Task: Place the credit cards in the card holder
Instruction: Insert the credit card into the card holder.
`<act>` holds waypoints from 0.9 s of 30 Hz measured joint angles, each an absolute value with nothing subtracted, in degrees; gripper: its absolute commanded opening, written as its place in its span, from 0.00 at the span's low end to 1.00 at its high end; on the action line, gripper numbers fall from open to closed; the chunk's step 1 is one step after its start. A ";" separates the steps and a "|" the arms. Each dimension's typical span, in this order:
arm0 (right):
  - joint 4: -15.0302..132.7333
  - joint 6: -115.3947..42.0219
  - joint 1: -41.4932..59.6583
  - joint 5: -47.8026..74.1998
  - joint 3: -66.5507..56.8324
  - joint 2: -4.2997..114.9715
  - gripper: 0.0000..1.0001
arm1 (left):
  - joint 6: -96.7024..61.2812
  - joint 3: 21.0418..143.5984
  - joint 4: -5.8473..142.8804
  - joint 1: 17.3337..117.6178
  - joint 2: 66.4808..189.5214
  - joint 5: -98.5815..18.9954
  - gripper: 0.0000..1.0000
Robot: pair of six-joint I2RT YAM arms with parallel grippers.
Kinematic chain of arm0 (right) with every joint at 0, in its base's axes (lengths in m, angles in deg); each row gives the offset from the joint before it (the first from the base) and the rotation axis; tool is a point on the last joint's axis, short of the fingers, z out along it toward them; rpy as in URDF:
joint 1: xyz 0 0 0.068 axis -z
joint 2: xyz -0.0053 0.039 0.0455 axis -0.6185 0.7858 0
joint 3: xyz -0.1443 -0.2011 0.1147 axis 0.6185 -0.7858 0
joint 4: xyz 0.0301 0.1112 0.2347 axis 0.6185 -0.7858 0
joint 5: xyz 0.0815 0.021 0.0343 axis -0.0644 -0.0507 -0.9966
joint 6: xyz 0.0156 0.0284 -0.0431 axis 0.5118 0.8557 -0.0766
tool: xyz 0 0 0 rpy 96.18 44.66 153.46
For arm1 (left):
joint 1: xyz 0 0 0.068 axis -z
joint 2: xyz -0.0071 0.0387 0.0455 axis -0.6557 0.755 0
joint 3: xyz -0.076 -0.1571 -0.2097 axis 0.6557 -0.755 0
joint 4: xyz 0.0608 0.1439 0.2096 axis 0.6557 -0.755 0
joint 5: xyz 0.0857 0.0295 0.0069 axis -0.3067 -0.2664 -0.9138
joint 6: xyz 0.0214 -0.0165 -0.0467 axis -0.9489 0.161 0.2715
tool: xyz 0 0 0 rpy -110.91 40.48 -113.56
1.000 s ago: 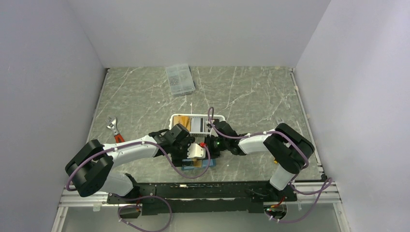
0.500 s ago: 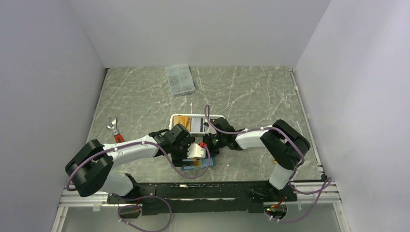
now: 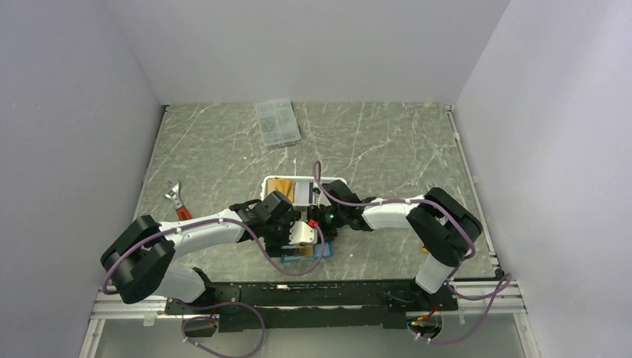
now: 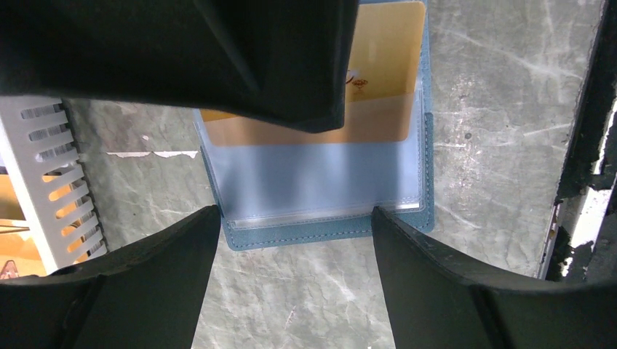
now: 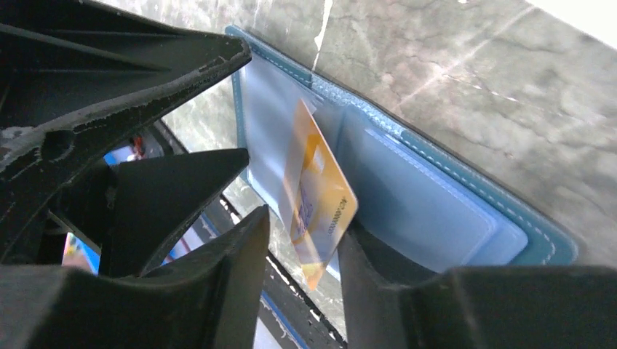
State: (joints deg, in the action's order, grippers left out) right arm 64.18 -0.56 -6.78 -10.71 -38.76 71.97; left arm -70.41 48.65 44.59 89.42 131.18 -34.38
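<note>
**A:** Where was the card holder?

**B:** The card holder (image 4: 327, 231) lay open and flat on the marble table (image 3: 387, 149), close to the arms' bases and just in front of the white basket (image 3: 294, 178).

**A:** And the left gripper?

**B:** The left gripper (image 4: 292, 216) stood over the holder's left end with its jaws spread wide. One finger (image 4: 145, 276) was at the holder's upper left corner and the other near its lower left corner. It clasped nothing. I could not tell whether the tips pressed on the leather.

**A:** Where was the card?

**B:** The yellow-gold card (image 5: 320, 196) stood tilted between the fingers of the right gripper (image 5: 302, 225). Its far end met the holder at a pocket beside the centre fold. In the left wrist view its lower strip showed through the cloudy plastic, so it was partly in.

**A:** Was it gripped?

**B:** No. The right fingers (image 5: 233, 291) were parted, with a gap showing beside the card on the left. The card's near corner hung blurred between them, close to the right-hand finger.
</note>
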 measured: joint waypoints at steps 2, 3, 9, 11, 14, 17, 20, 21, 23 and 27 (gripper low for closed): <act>62.89 -0.30 -7.40 -8.31 -38.78 70.39 0.50 | -70.41 48.65 45.27 89.44 131.23 -34.45 0.82; 62.26 -0.19 -7.66 -7.00 -38.89 69.47 0.51 | -70.41 48.65 45.44 89.47 131.27 -34.45 0.82; 59.15 0.60 -8.18 -0.50 -39.13 66.26 0.52 | -70.44 48.65 45.48 89.47 131.31 -34.45 0.81; 58.39 0.81 -8.51 1.00 -39.06 65.82 0.52 | -70.41 48.65 45.51 89.47 131.31 -34.45 0.82; 57.69 1.12 -9.25 3.10 -39.04 65.13 0.51 | -70.41 48.65 45.51 89.47 131.33 -34.45 0.82; 57.53 1.58 -9.65 4.20 -39.04 64.99 0.47 | -70.41 48.65 45.51 89.47 131.33 -34.45 0.81; 57.56 2.21 -10.21 5.14 -39.04 65.02 0.46 | -70.41 48.65 45.51 89.47 131.33 -34.45 0.82; 57.58 2.43 -10.63 5.55 -39.02 65.06 0.46 | -70.41 48.65 45.51 89.47 131.33 -34.45 0.82; 57.67 2.80 -11.44 6.40 -38.69 65.37 0.46 | -70.41 48.65 45.51 89.47 131.33 -34.45 0.81; 57.80 3.20 -13.73 9.11 -37.53 66.20 0.46 | -70.41 48.65 45.51 89.47 131.33 -34.45 0.82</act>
State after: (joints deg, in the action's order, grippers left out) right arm 57.80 3.20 -13.73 9.11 -37.53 66.20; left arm -70.41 48.65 45.51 89.47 131.33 -34.45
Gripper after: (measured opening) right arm 0.458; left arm 0.818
